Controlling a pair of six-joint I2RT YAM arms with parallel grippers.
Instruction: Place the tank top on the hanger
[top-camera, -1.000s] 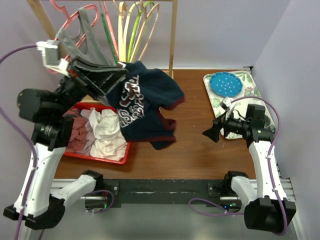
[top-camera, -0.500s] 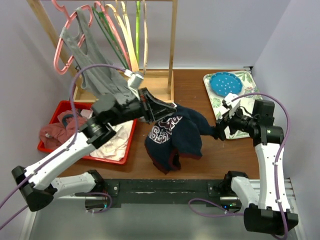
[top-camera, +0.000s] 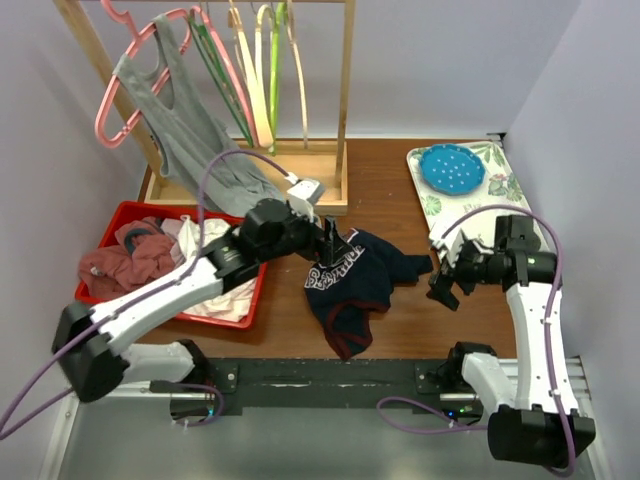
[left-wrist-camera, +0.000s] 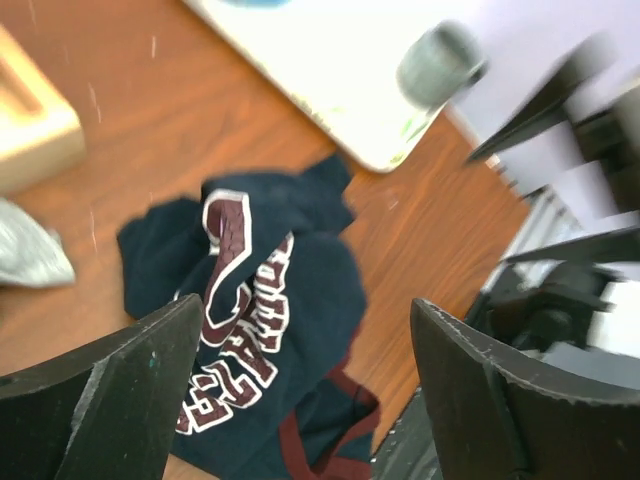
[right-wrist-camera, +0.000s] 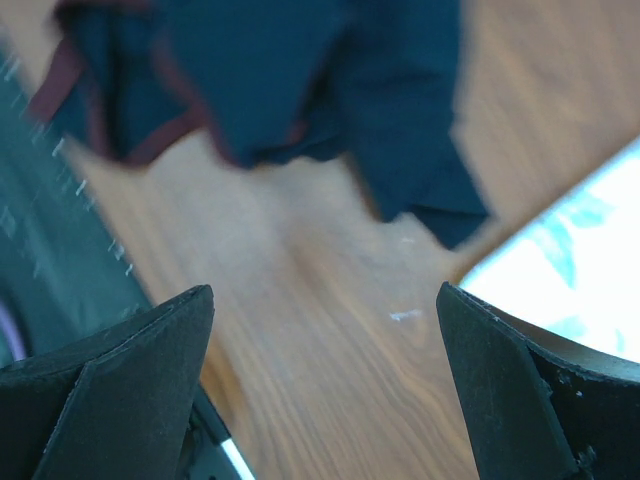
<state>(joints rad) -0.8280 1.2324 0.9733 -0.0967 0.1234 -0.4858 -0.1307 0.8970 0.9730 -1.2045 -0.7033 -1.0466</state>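
The dark navy tank top (top-camera: 352, 282) with red trim and lettering lies crumpled on the wooden table, near the front middle. My left gripper (top-camera: 331, 243) hovers well above the top's far edge, open, with nothing in it. In the left wrist view the tank top (left-wrist-camera: 262, 320) lies below and between the spread fingers (left-wrist-camera: 110, 400) of that gripper (left-wrist-camera: 305, 305). My right gripper (top-camera: 446, 285) is open over bare wood, just right of the top. In the right wrist view the tank top (right-wrist-camera: 300, 70) lies ahead of that gripper (right-wrist-camera: 322, 292). A thin tan hanger (top-camera: 292, 60) hangs on the rack at the back.
The wooden rack (top-camera: 345, 100) also carries pink (top-camera: 125, 90) and green hangers (top-camera: 215, 60) and a grey tank top (top-camera: 190, 140). A red bin (top-camera: 110, 225) of clothes sits at the left. A patterned tray (top-camera: 498, 195) with a blue dish (top-camera: 452, 168) stands at the right.
My left arm swung down from the rack toward the table and opened, and the tank top dropped from it onto the wood. My right gripper shifted a little beside the top.
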